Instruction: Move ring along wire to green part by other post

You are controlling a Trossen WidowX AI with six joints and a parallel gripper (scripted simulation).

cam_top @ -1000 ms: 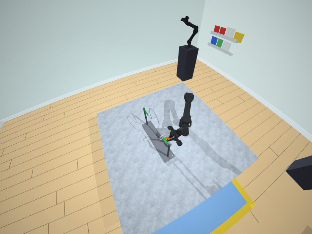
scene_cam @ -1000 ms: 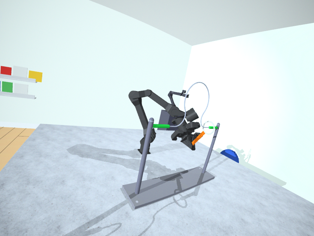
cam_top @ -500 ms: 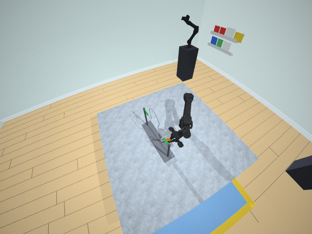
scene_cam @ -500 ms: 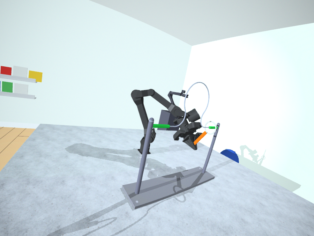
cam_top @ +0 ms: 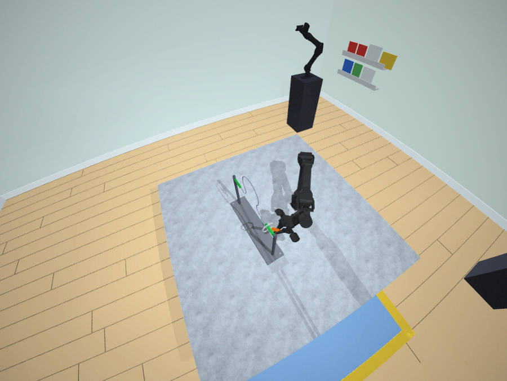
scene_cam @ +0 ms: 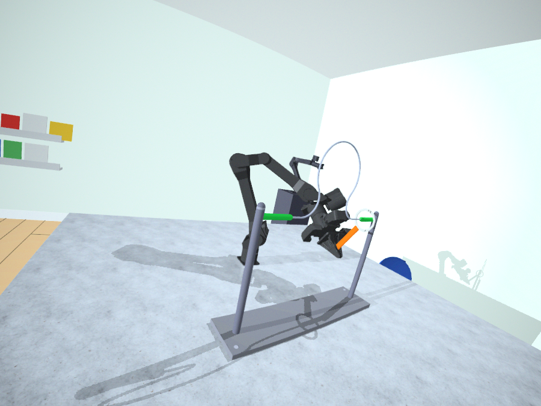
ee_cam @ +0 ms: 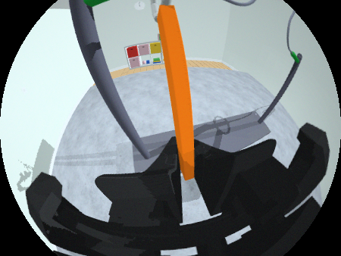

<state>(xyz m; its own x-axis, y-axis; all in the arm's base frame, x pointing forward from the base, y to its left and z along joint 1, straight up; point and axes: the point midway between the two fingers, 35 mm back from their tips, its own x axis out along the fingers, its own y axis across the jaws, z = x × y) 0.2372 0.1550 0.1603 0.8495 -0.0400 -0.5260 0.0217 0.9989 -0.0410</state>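
Ring (cam_top: 263, 229) (scene_cam: 365, 210) (ee_cam: 154, 11) is encircling the green part (cam_top: 270, 231) (scene_cam: 366, 219) beside one post (cam_top: 274, 244) (scene_cam: 362, 262) (ee_cam: 102, 79), the post standing closer to the worktop edge that is facing the blue mat (cam_top: 328, 340). From where I am standing, the gripper (cam_top: 276, 231) (scene_cam: 337, 248) (ee_cam: 179, 139) is pinching the orange handle (cam_top: 275, 229) (scene_cam: 347, 238) (ee_cam: 179, 91), its fingers closing narrowly on the end away from the ring. The handle is slanting from the fingers up to the ring. I cannot tell whether the ring is touching the green inside it. The wire (cam_top: 258, 202) (scene_cam: 343, 141) (ee_cam: 288, 34) is rising in a tall grey loop between the posts. The far post (cam_top: 236, 189) (scene_cam: 249, 271) (ee_cam: 282, 91) is standing toward the worktop's upper-left edge as seen from above, and its green part (cam_top: 237, 183) (scene_cam: 278, 216) (ee_cam: 295, 57) is lying well apart from the ring. Both posts are rising from a flat base (cam_top: 254, 221) (scene_cam: 284, 312) (ee_cam: 242, 136), which is resting lengthwise on the worktop (cam_top: 213, 287) (scene_cam: 131, 306) (ee_cam: 227, 87). The arm (cam_top: 304, 176) (scene_cam: 244, 187) is reaching in from near the worktop's upper-right edge. Past the top corner, another arm (cam_top: 319, 47) is standing on a dark pedestal (cam_top: 303, 102).
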